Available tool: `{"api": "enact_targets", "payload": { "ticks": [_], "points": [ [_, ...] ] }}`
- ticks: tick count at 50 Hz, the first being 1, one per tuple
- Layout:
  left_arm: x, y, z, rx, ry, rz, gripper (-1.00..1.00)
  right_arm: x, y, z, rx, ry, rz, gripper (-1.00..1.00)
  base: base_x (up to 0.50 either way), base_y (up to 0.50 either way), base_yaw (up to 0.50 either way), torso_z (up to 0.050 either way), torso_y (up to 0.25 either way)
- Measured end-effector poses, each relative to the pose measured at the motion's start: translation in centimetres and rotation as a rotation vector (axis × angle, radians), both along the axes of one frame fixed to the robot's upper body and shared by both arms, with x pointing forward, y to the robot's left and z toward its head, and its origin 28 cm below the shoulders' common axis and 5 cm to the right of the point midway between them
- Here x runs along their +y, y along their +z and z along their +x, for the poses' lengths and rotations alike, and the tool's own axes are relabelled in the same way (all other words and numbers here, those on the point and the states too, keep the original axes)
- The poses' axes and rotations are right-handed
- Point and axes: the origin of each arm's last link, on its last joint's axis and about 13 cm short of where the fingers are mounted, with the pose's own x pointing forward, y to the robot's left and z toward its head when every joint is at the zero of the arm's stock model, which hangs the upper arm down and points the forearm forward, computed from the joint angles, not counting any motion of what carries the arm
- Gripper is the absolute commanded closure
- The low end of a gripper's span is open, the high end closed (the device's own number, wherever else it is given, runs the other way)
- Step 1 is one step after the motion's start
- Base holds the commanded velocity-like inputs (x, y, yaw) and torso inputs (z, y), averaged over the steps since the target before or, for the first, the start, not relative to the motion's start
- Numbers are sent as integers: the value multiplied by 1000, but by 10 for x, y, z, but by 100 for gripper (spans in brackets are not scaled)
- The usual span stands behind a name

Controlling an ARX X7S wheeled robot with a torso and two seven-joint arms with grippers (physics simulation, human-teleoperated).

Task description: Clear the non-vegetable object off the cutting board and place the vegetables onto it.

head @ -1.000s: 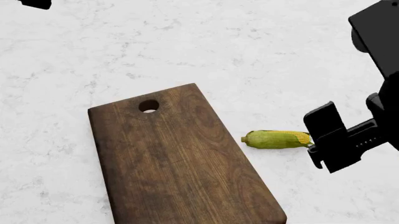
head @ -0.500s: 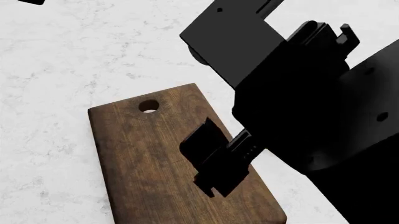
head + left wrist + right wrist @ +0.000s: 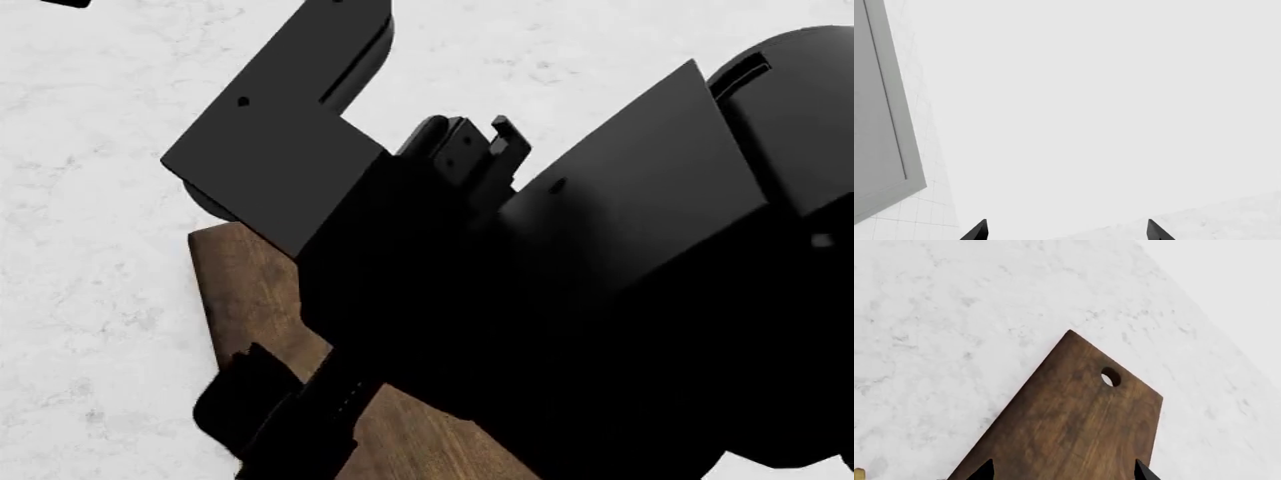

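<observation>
The dark brown cutting board (image 3: pixel 1074 425) lies bare on the white marble counter, its round hole (image 3: pixel 1110 378) at the far end. In the head view my right arm hides most of the board (image 3: pixel 247 290). My right gripper (image 3: pixel 1062 471) is open and empty above the board's middle, and it shows low at the left of the head view (image 3: pixel 267 425). A yellow sliver (image 3: pixel 857 473) at the edge of the right wrist view may be the corn. The red fruit and the knobby root are out of view. My left gripper (image 3: pixel 1066 231) is open and empty, facing a pale wall.
The white marble counter (image 3: pixel 94 150) surrounds the board. A grey framed panel (image 3: pixel 881 115) stands by the wall in the left wrist view. A black bit of my left arm (image 3: pixel 67 3) shows at the head view's top left corner.
My right arm has swung left from beside the corn to over the board. It now fills most of the head view and hides the corn. The board has not moved.
</observation>
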Motion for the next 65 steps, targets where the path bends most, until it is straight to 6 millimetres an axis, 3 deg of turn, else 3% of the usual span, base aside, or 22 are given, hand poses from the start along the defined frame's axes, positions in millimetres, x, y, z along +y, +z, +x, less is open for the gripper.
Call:
{"api": "enact_targets", "payload": {
  "ticks": [24, 44, 65],
  "points": [
    [1, 3, 0, -6, 2, 1, -100, 35, -6, -5, 127, 208, 17, -100, 0, 0, 0, 0, 0],
    [3, 2, -1, -6, 6, -2, -100, 52, -15, -13, 262, 285, -14, -100, 0, 0, 0, 0, 0],
    [5, 2, 1, -5, 13, -8, -100, 67, -31, -9, 381, 359, -57, -100, 0, 0, 0, 0, 0]
  ]
}}
